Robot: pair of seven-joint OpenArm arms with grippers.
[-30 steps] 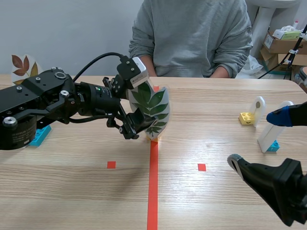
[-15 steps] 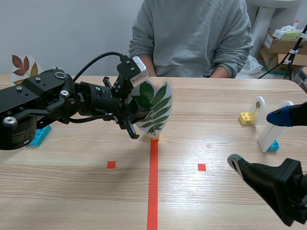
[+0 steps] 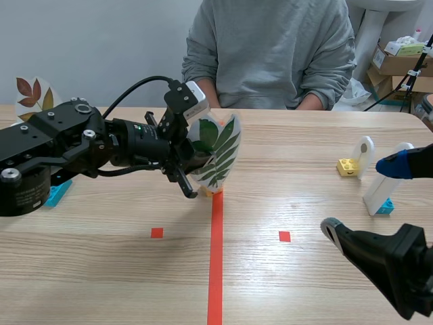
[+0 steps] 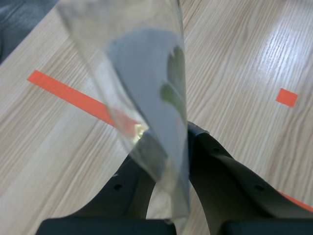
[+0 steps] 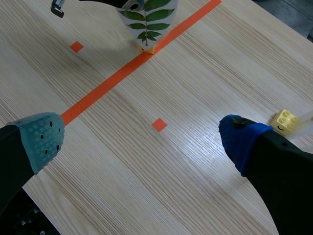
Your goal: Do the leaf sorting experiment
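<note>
A clear laminated card with a green compound leaf [image 3: 218, 150] stands on a small yellow base [image 3: 216, 192] partway along the red tape line. My left gripper [image 3: 194, 161] reaches in from the left and is shut on the card's edge. In the left wrist view the card [image 4: 146, 93] is pinched between the two black fingers [image 4: 222, 171] of the left gripper [image 4: 168, 164]. The right wrist view shows the same card [image 5: 146, 14] far ahead of the right gripper [image 5: 139, 139]. My right gripper [image 3: 365, 200] hangs open and holds nothing, raised above the table's right.
A person in a grey sweater [image 3: 270, 47] sits across the table. A brown-leaf card [image 3: 32, 93] and a blue brick [image 3: 55, 192] are at the far left. On the right are a yellow brick [image 3: 348, 166] with a white card and another white card on a blue brick [image 3: 385, 191].
The left gripper's fingers have closed onto the leaf card, which tilted and shifted slightly. The right arm has not moved.
</note>
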